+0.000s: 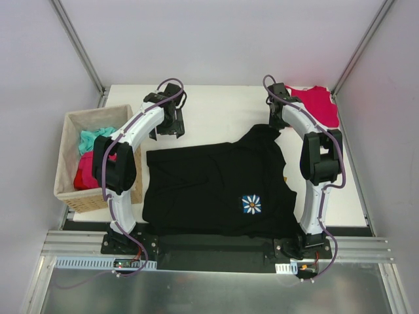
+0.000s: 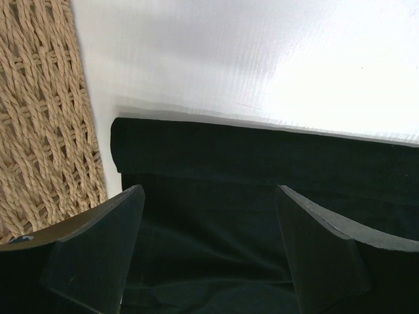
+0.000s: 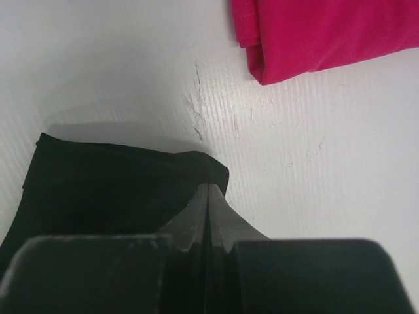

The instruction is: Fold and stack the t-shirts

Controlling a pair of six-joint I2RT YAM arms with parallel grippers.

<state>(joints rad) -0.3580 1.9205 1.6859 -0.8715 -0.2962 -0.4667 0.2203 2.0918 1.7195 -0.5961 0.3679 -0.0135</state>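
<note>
The black t-shirt (image 1: 209, 183) lies spread flat on the white table (image 1: 222, 111) just beside the woven basket (image 1: 64, 157), with its daisy emblem (image 1: 251, 204) on the half away from the basket. Its far edge runs straight away from the basket, and both ends of that edge matter for the next move.

The right gripper (image 3: 208, 193) is at the end farthest from the basket. Its jaws are pressed fully together, and the black hem runs on unbroken beyond them, so I judge that corner not to be pinched. The crimson t-shirt (image 1: 319, 104) lies folded beyond that corner, well apart from the basket and clear of the jaws.

The left gripper (image 2: 208, 193) is at the basket end, with its fingers (image 2: 98, 255) spread wide and holding nothing. In the left wrist view the basket weave is just to one side. The shirt's rolled corner lies under and slightly ahead of the gap, with the hem running crosswise to the fingers. Whether the fingertips touch the cloth I cannot tell.

So the left arm is the nearer one for the basket-side corner, which lies just below its open fingers. It probably needs only a short drop and a close, but the right gripper must grip its corner too before the two arms can carry that edge together. If it closes off the hem — toward the basket — it would miss the cloth.
</note>
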